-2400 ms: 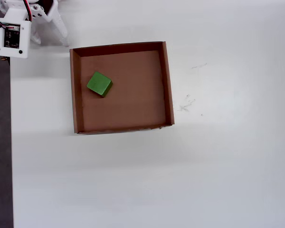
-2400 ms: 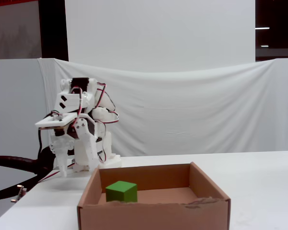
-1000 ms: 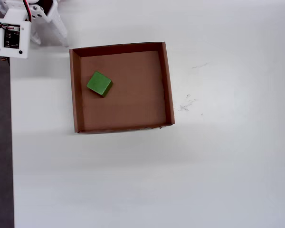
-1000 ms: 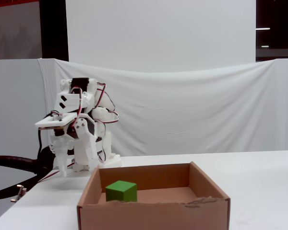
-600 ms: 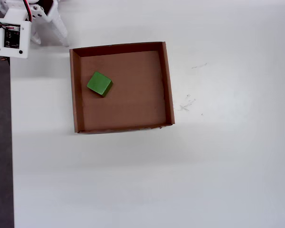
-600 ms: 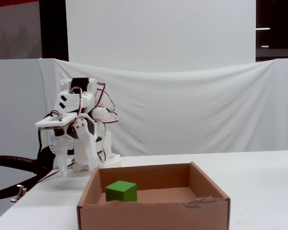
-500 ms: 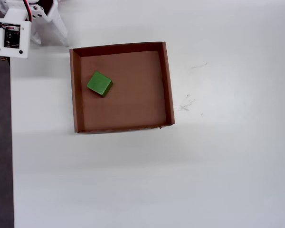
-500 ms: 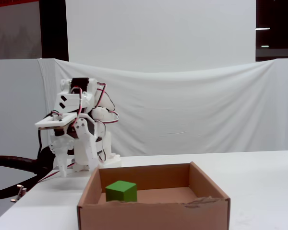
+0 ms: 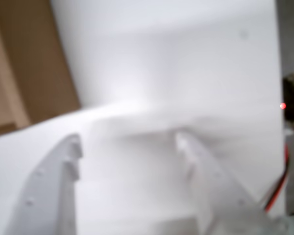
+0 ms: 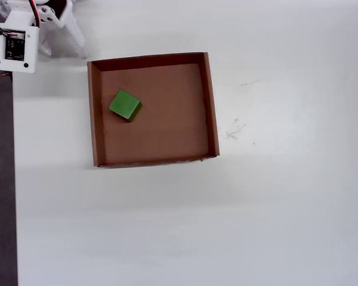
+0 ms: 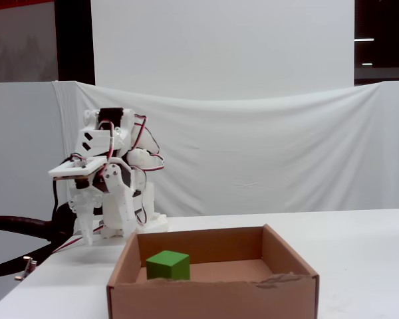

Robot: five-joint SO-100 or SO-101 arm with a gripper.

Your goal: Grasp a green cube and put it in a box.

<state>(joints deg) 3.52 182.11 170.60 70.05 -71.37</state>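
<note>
The white bench [image 10: 256, 208] fills the overhead view, with a white cloth backdrop [image 11: 266, 146] hanging behind it in the fixed view. The white arm [image 11: 110, 179] is folded up at the bench's far left in the fixed view, at about 10 o'clock of the overhead view, its gripper close to a corner of the box. The box [image 10: 210, 101] sits open on the bench, its brown bottom bare except for one thing; in the fixed view its near wall [image 11: 213, 299] has a ragged top edge. The green cube [image 10: 125, 105] lies on the box floor toward 9 o'clock of the tray, near the left wall but not touching it, turned slightly askew to the walls; the fixed view shows it [image 11: 167, 265] resting flat. In the blurred wrist view the fingers [image 9: 128, 143] stand partly open with nothing between them, above bare bench, with a corner of the box [image 9: 34, 73] at 10 o'clock
</note>
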